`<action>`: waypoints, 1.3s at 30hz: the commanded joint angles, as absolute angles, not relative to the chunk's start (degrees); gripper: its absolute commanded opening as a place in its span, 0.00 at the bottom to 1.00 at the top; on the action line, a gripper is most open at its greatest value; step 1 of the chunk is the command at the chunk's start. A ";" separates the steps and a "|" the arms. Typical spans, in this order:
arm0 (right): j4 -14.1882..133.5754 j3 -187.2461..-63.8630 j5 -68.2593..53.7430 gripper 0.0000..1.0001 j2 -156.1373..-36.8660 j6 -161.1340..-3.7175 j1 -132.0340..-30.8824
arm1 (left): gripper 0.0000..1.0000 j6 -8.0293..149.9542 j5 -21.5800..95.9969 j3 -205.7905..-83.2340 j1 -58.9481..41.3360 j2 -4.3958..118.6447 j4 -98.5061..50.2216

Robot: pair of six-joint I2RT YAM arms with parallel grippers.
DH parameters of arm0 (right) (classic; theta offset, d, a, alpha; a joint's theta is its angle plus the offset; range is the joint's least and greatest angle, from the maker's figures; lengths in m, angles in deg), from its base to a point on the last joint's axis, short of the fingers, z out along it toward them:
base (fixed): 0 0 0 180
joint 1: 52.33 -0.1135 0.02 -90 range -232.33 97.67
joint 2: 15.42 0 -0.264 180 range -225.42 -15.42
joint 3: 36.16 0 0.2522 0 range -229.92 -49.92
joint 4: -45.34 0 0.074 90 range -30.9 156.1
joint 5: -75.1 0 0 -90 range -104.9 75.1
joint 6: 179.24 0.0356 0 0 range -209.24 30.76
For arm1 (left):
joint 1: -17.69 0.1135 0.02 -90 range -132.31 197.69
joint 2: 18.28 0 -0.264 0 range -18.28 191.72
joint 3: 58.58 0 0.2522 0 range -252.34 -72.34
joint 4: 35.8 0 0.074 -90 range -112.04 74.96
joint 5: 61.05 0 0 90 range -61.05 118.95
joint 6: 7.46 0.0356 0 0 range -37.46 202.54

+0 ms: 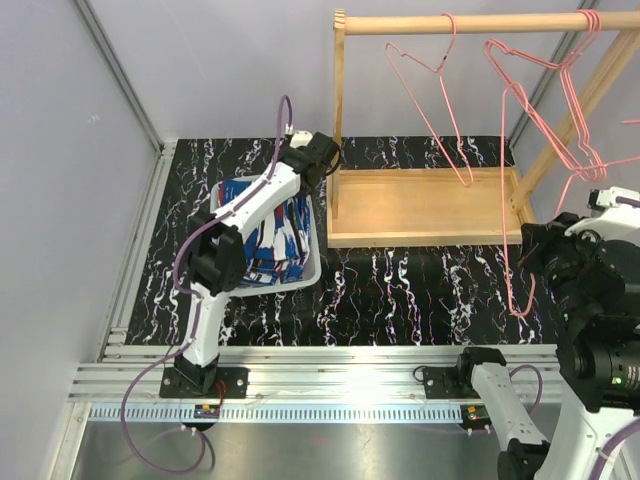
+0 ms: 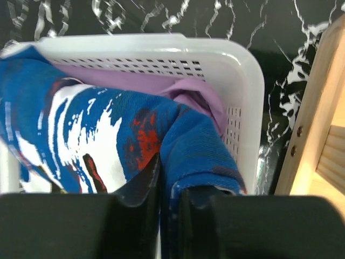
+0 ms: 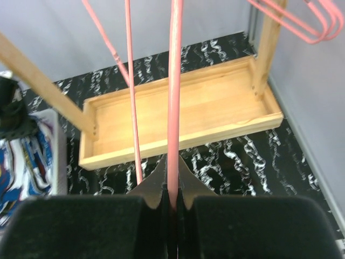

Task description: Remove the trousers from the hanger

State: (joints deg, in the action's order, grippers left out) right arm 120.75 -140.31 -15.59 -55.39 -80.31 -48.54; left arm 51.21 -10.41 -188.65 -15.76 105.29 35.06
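The blue trousers [image 1: 275, 240] with white, red and black streaks lie in a white basket [image 1: 312, 268]. My left gripper [image 2: 168, 172] is shut on a fold of the blue trousers [image 2: 108, 124] near the basket's far right corner, and it shows in the top view [image 1: 318, 165]. The lilac trousers [image 2: 161, 86] lie under them against the basket wall [image 2: 248, 91]. My right gripper [image 3: 172, 178] is shut on the wire of a bare pink hanger [image 3: 174, 81], which hangs from the wooden rail [image 1: 460, 22]. It shows at the right in the top view [image 1: 530, 247].
A wooden rack with a tray base [image 1: 420, 205] stands behind and right of the basket, its post [image 2: 312, 118] close to my left gripper. Another bare pink hanger [image 1: 430, 70] and several more [image 1: 580, 150] hang on the rail. The table is black marbled.
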 commanded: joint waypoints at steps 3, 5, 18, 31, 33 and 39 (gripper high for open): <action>110.17 -137.82 -18.52 0.00 -59.97 -86.76 -48.73 | 0.38 51.69 0.89 -188.45 -12.11 104.68 37.64; 106.83 -137.90 -18.32 0.00 -61.12 -87.57 -48.73 | 0.57 52.83 2.92 -187.84 -11.23 103.10 37.29; 96.64 -147.20 -15.16 0.00 -79.39 -95.83 -48.73 | 0.99 55.82 20.33 -180.19 -7.88 69.19 35.00; 93.28 -161.98 -8.66 0.00 -99.00 -96.89 -48.81 | 0.99 60.64 11.03 -149.52 -7.97 24.72 32.09; 92.76 -161.63 -8.48 0.00 -100.76 -96.80 -49.08 | 0.99 63.45 5.69 -149.51 -7.97 21.03 36.03; 92.32 -159.96 -10.76 0.00 -103.66 -97.94 -50.92 | 0.99 64.80 -8.91 -151.88 -8.67 16.27 45.18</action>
State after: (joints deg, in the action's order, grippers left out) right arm 95.65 -159.54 -10.52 -103.52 -96.55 -49.41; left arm 62.64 1.83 -150.12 -8.06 17.86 40.66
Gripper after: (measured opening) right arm 0.051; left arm 0.987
